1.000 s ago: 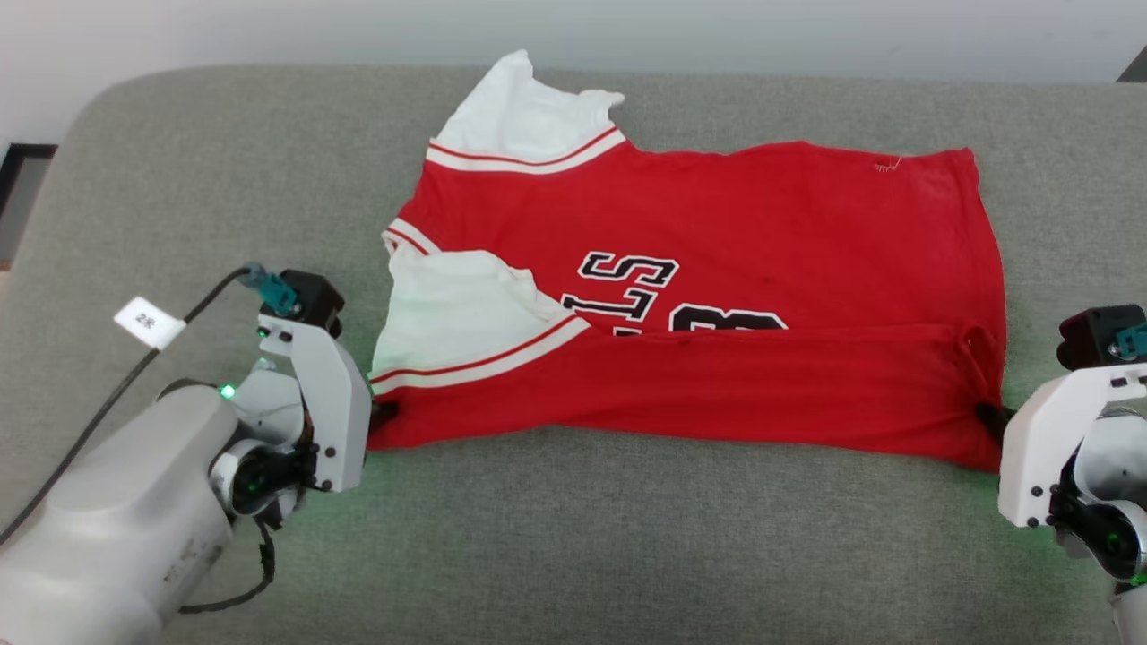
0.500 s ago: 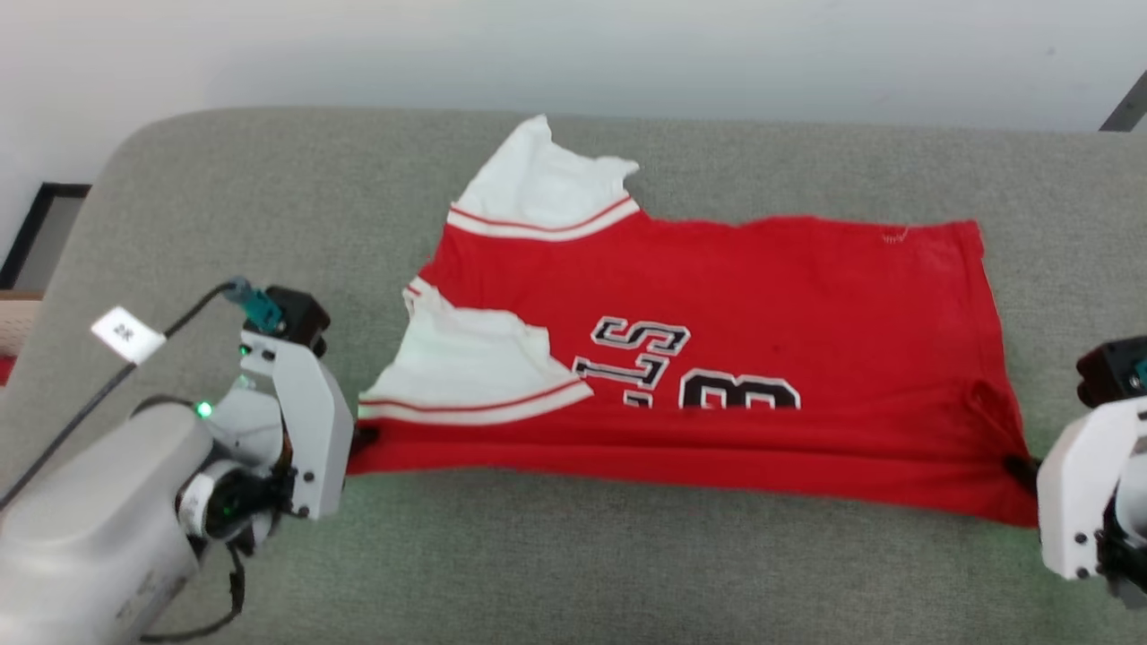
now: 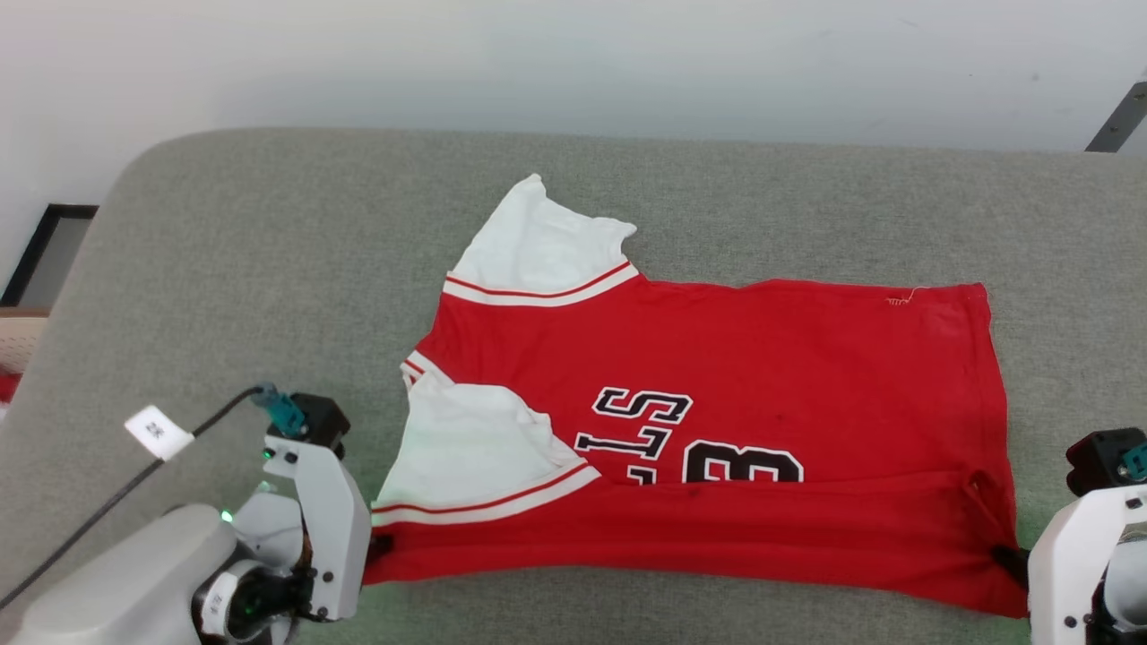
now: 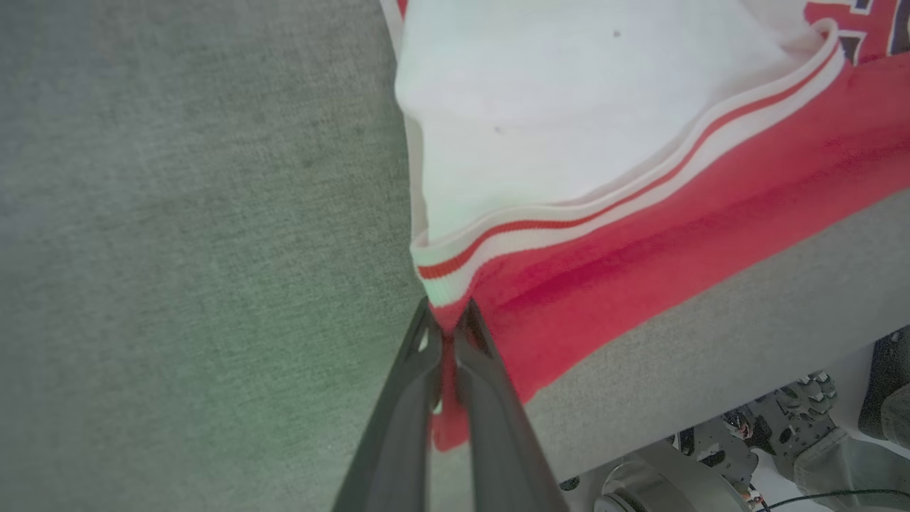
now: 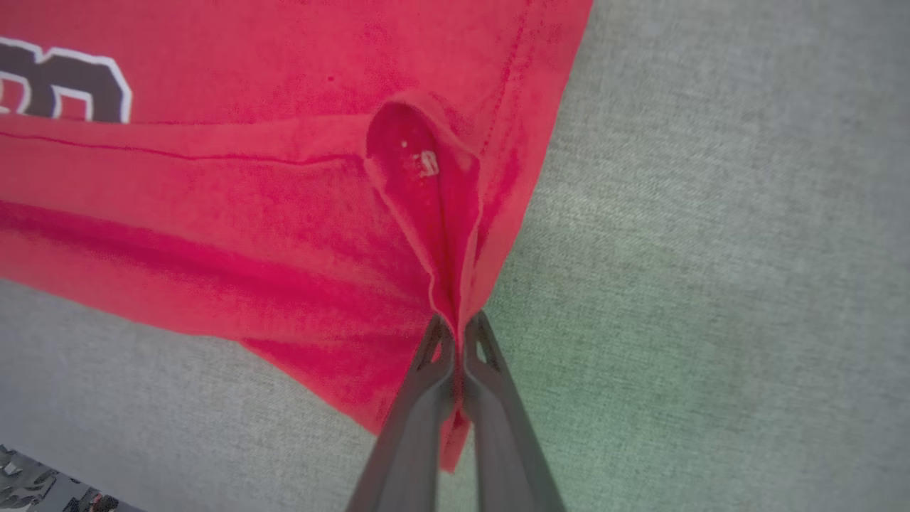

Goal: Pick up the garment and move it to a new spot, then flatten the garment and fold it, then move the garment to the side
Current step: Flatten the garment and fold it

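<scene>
Left gripper [image 4: 445, 323] and right gripper [image 5: 458, 326] each clamp tight on a near corner of the garment [image 3: 717, 358].

Robot lab or test room, likely: bare white wall [image 3: 573, 63], grey fabric-covered padded bench [image 3: 224, 269], white paper label tag [image 3: 157, 433].

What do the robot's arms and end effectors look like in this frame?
The left forearm is rounded pale grey; both wrists carry white angular brackets topped by black blocks with teal connectors. A black cable with a white tag feeds the left. The left end effector and right end effector have long, slim dark grey fingers.
</scene>
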{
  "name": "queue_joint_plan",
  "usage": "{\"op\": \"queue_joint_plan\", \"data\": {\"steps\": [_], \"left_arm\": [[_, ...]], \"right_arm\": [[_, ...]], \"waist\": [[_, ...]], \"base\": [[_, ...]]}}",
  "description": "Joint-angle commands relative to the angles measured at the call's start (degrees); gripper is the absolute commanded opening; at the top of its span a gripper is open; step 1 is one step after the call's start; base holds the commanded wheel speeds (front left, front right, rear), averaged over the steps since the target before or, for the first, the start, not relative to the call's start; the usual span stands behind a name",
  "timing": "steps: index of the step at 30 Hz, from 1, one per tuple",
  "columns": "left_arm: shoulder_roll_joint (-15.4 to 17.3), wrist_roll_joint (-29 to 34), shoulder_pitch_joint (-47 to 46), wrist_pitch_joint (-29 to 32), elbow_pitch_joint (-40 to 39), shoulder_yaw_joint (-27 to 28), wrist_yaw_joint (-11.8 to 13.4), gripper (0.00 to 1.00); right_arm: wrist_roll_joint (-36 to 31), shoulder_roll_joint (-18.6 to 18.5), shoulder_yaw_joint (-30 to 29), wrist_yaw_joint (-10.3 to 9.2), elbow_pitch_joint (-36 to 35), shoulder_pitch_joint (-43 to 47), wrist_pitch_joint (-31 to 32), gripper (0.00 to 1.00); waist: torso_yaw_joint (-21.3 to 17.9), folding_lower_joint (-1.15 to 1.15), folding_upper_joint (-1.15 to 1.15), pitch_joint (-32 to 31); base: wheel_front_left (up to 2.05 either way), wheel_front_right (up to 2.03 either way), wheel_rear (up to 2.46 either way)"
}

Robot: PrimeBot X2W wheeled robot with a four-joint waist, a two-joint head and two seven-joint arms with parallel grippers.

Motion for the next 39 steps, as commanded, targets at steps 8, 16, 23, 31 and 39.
{"op": "queue_joint_plan", "data": {"steps": [8, 16, 23, 31, 39], "left_arm": [[-2.1, 0.0, -0.2, -1.5, 5.0, 0.3, -0.9, 1.0], [0.0, 2.2, -5.3, 0.9, 3.8, 0.7, -0.1, 1.0], [1.0, 4.6, -12.0, 0.9, 2.7, 2.6, 0.0, 1.0], [-0.4, 8.1, -18.8, -3.8, 8.2, 4.7, -3.1, 1.0], [-1.5, 12.8, -25.6, -9.3, 16.1, 5.6, -5.9, 1.0]], "right_arm": [[-0.1, 2.3, 0.5, -0.08, 3.7, -0.9, -2.7, 0.47], [0.5, 1.5, 1.1, -0.07, 2.4, -2.0, -4.9, 1.0], [-0.2, 1.3, 0.1, -0.07, -2.1, -3.0, -10.2, 1.0], [-3.8, 4.8, 0.2, -0.07, -7.4, -6.3, -26.4, 1.0], [-9.9, 7.5, 5.1, -0.07, -7.5, -10.3, -50.8, 1.0]], "waist": [[-0.8, 0.0, 0.0, -0.1], [-2.3, 0.0, 0.0, -0.1], [-5.3, 0.0, 0.0, 0.8], [-10.0, 0.0, 0.0, 3.7], [-15.6, 0.0, 0.0, 9.3]], "base": [[0.0, 0.0, 0.0], [0.0, 0.0, 0.0], [0.0, 0.0, 0.0], [0.0, 0.0, 0.0], [0.0, 0.0, 0.0]]}}
